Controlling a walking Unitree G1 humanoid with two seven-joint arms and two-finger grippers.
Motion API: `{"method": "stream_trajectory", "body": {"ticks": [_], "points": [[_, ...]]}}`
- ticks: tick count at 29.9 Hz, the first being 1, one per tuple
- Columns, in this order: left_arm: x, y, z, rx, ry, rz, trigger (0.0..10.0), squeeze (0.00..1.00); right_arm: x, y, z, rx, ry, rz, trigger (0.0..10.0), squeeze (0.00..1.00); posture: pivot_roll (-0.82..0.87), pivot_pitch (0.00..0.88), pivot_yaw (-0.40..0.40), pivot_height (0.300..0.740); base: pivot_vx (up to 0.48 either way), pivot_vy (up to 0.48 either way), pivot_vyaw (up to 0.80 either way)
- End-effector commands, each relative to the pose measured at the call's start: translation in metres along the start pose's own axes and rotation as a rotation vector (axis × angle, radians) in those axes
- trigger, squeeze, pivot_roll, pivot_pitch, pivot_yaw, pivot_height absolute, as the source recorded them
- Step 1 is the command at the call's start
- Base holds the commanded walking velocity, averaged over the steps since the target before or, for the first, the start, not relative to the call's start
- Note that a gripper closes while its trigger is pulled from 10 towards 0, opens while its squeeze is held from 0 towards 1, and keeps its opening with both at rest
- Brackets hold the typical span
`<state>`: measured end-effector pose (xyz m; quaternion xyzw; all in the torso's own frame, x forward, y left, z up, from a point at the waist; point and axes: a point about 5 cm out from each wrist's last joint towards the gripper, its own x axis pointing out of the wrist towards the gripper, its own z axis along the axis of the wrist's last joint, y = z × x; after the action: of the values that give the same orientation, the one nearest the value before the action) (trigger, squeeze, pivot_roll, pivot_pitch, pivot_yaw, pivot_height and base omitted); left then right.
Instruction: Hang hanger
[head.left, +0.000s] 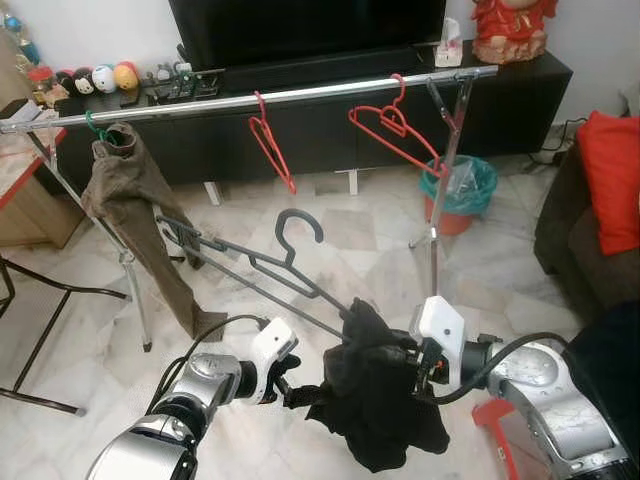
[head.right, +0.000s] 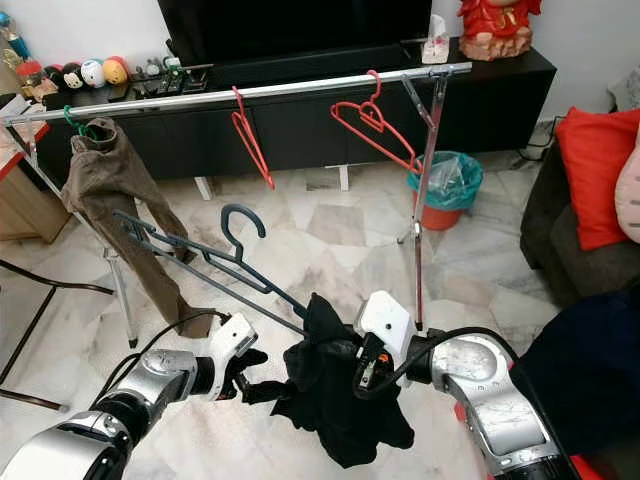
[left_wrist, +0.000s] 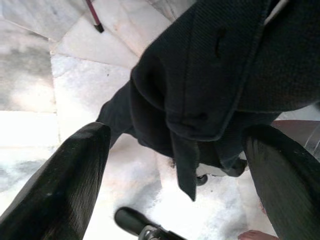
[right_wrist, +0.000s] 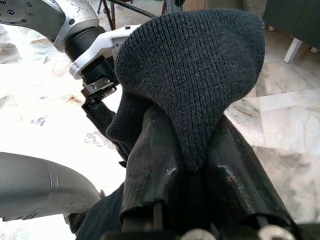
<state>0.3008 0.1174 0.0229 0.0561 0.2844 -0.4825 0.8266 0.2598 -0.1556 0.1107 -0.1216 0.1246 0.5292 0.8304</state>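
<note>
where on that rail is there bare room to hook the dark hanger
The rail has two free stretches: between the brown trousers on their green hanger and the first red hanger, and between the two red hangers. The right end near the upright is crowded. The dark hanger carries the black garment pinched by the right gripper.

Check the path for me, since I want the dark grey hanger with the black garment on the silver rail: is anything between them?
Nothing visible blocks it. The dark grey plastic hanger, with the black garment pinched in the right gripper, sits below the silver metal rail; bare rail lies between the two red hangers.
</note>
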Motion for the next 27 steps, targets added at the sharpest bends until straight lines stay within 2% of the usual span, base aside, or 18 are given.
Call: {"method": "stream_trajectory", "body": {"ticks": [1,15,27], "points": [[-0.0023,0.0017,-0.0051,0.026,0.023,0.032,10.0,0.0,0.0035,0.005,0.0128,-0.044,-0.043,0.032,0.0,0.0,-0.07,0.053,0.146,0.74,0.0,0.0,0.0],[0.0007,0.0007,-0.008,0.022,0.009,0.088,10.0,0.0,0.0028,0.0062,0.0174,-0.055,-0.048,0.053,0.0,0.0,-0.08,0.05,0.137,0.74,0.0,0.0,0.0],[0.0004,-0.0027,-0.0073,-0.009,-0.028,0.026,10.0,0.0,-0.0008,0.0035,0.0144,-0.051,-0.024,0.054,0.0,0.0,-0.08,0.052,0.124,0.74,0.0,0.0,0.0]]}}
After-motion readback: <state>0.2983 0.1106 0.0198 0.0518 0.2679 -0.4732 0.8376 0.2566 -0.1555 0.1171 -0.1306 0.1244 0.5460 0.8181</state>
